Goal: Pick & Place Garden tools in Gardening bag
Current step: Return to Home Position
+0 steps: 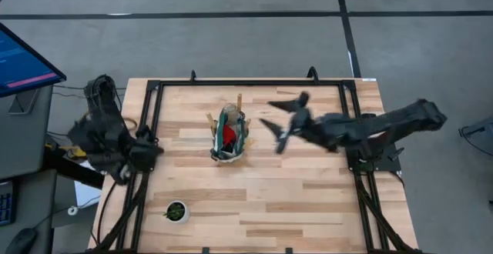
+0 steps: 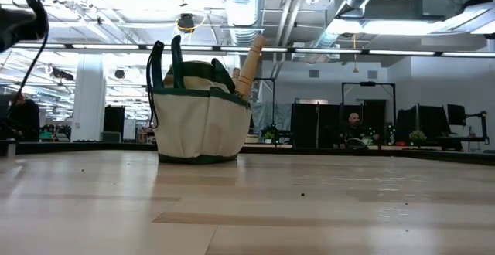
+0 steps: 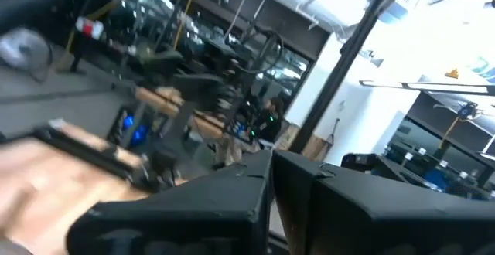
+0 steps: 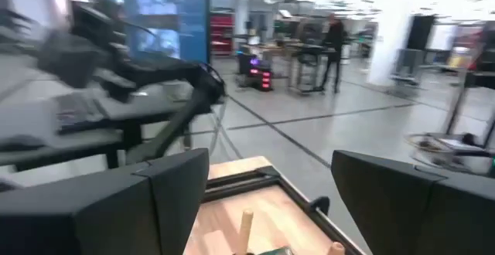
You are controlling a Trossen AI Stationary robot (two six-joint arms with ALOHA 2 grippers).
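Gardening bag point(image 1: 219, 155), tools point(image 1: 239, 100) inside, stands near the spread, empty right jaws — left jaws pressed together at table point(image 1: 308, 208) edge.

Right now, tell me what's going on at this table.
Nothing is being held. The gardening bag stands in the middle of the table with wooden-handled garden tools and a red item inside. The right gripper hangs open and empty beside it; the left gripper moves at the table's left edge. A small potted plant sits apart.
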